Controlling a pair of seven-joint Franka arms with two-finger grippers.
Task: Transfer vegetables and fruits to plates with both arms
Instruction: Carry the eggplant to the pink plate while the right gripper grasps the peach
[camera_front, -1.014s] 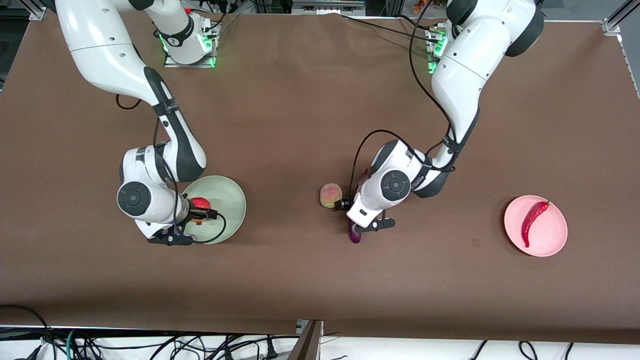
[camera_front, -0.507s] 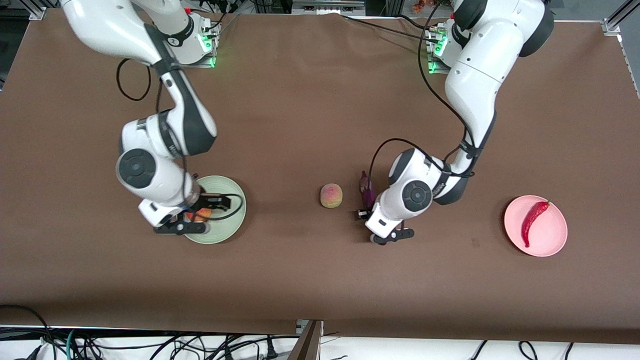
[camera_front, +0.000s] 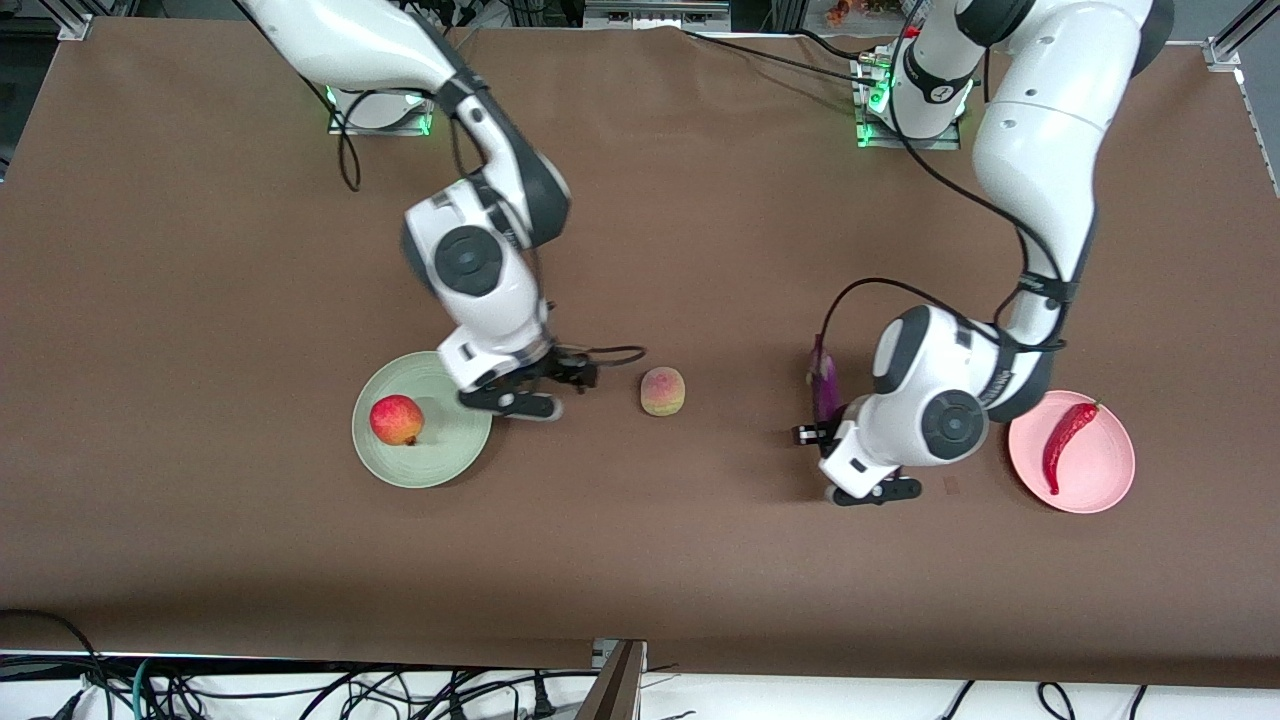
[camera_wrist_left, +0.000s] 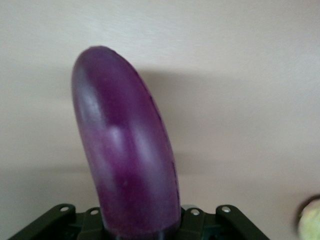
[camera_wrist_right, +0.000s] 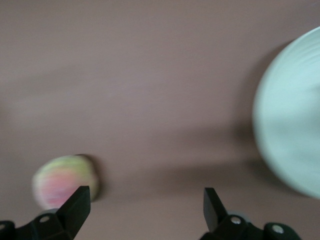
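Observation:
My left gripper (camera_front: 822, 425) is shut on the glossy purple eggplant (camera_front: 825, 383), holding it over the table between the peach and the pink plate (camera_front: 1100, 480). In the left wrist view the eggplant (camera_wrist_left: 125, 150) sticks out from the gripper (camera_wrist_left: 140, 231) and hides its fingertips. A red chili pepper (camera_front: 1066, 440) lies on the pink plate. The red-orange fruit (camera_front: 396, 420) rests on the mint green plate (camera_front: 450, 455). My right gripper (camera_front: 570, 375) is open between that plate and the peach (camera_front: 662, 391). The right wrist view shows the gripper (camera_wrist_right: 145, 201) empty, beside the peach (camera_wrist_right: 62, 180) and the green plate (camera_wrist_right: 295, 115).
Brown cloth covers the table. The peach (camera_wrist_left: 311, 221) shows at the edge of the left wrist view. Cables run along the table's edge nearest the front camera, and the arm bases stand at the edge farthest from it.
The left gripper shut on the eggplant, lifted it and carried it toward the pink plate. The right gripper left the red-orange fruit on the green plate and moved toward the peach.

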